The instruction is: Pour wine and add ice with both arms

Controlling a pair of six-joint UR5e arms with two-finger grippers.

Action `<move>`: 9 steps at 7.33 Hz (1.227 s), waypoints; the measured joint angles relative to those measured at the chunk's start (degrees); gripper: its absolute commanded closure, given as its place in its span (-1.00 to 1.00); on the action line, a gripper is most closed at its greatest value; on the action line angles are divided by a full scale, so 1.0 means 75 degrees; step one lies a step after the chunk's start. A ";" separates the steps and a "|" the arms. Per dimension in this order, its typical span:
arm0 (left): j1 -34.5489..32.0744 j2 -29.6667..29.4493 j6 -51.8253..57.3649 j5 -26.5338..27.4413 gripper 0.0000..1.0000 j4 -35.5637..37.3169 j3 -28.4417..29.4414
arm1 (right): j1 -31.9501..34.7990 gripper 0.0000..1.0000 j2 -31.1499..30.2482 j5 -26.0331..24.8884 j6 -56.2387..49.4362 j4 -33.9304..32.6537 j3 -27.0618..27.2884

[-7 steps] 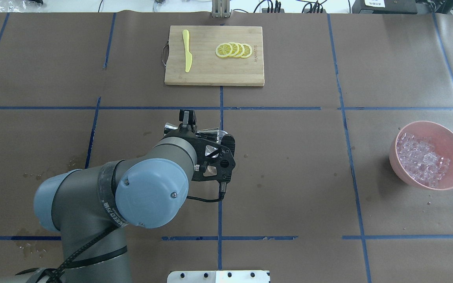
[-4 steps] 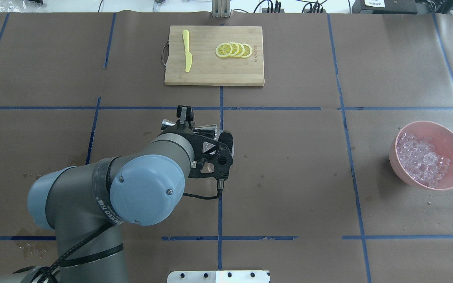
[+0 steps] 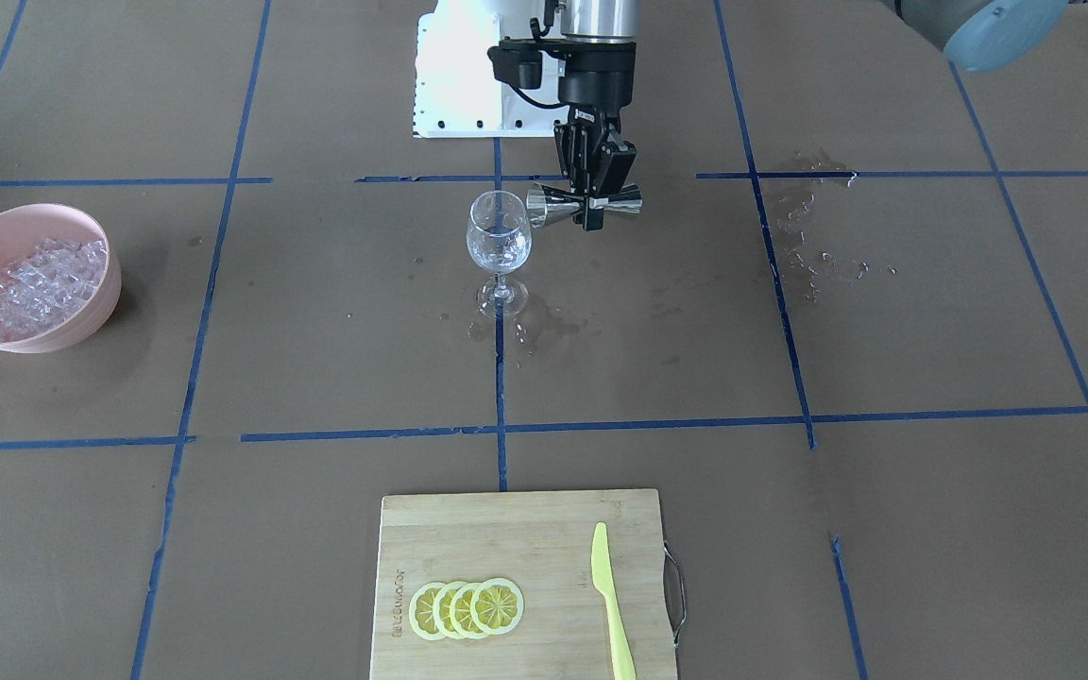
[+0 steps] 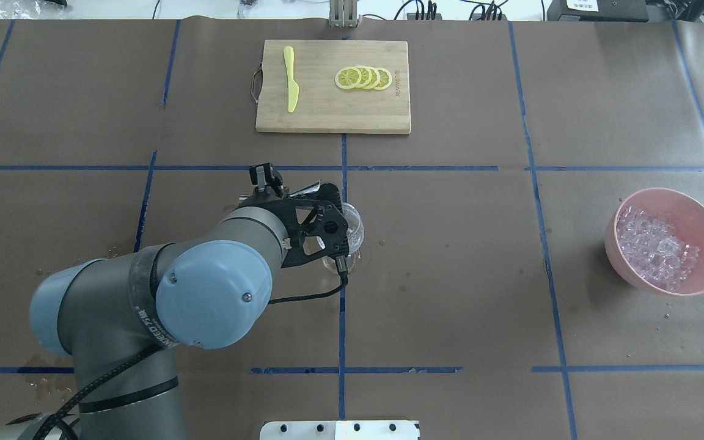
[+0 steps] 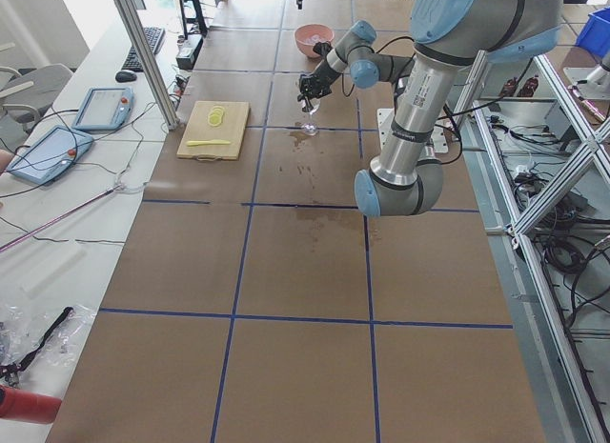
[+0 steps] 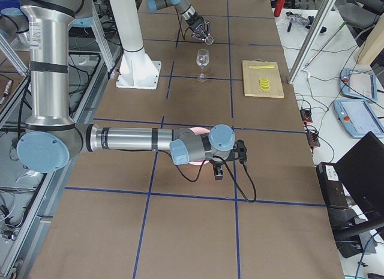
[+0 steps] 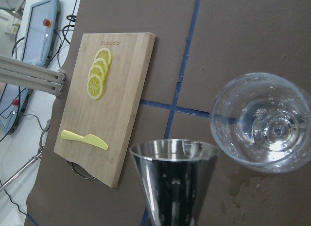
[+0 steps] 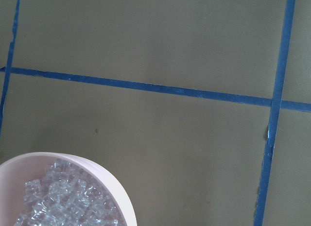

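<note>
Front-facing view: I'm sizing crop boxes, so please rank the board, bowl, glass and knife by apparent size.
1. Board
2. Bowl
3. Glass and knife: unsure. The knife is longer, the glass wider.

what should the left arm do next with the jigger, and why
Probably nudge the left tool away from the wine glass and set the emptied jigger down. The jigger lies sideways, mouth beside the rim, and wet patches mark the table by the foot.

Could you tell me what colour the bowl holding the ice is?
The bowl is pink, clearest in the overhead view.
</note>
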 measured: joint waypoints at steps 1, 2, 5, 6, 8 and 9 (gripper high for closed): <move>-0.0024 0.0543 -0.1060 0.0049 1.00 -0.0761 -0.0037 | -0.0012 -1.00 0.0042 0.0000 0.0000 0.0000 -0.0061; -0.0020 0.1054 -0.1839 0.0306 1.00 -0.1323 -0.0070 | -0.0024 -1.00 0.0126 0.0000 0.0000 0.0000 -0.0188; 0.0071 0.2834 -0.3561 0.1151 1.00 -0.3140 -0.0004 | -0.0035 -1.00 0.0282 0.0002 0.0052 0.0000 -0.0368; 0.0094 0.3621 -0.4120 0.1359 1.00 -0.4537 0.0240 | -0.0040 -1.00 0.0293 0.0007 0.0097 0.0000 -0.0357; 0.0159 0.4972 -0.4850 0.1839 1.00 -0.7878 0.1320 | -0.0053 -1.00 0.0307 0.0011 0.0135 0.0002 -0.0338; 0.0197 0.5489 -0.5059 0.2003 1.00 -0.9541 0.1937 | -0.0056 -1.00 0.0310 0.0011 0.0152 0.0007 -0.0319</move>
